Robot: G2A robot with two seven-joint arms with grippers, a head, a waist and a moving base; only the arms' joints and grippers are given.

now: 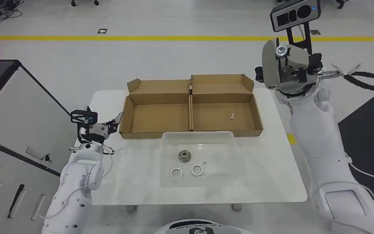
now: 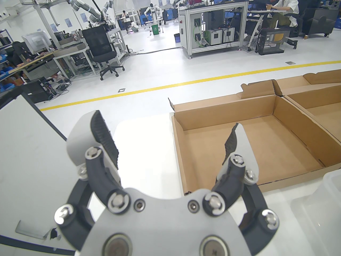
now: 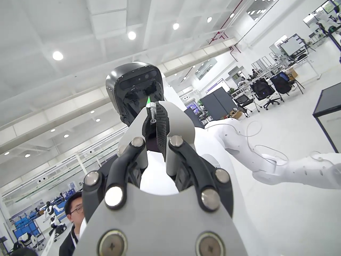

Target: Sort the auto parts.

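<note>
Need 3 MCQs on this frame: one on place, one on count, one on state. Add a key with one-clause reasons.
1. Where does the metal hub lie?
A. in the clear bin
B. in the left cardboard box
C. on the bare table

2. How many white rings are in the clear bin?
A. one
B. two
C. four

3. What state is the right claw in?
A. open and empty
B. shut on a white ring
C. shut on a small bolt

Key:
1 A: the top view shows the hub inside the bin's walls.
2 B: two rings lie side by side, nearer the robot than the hub.
3 C: the right wrist view shows the claw closed on a threaded bolt at its tip.
</note>
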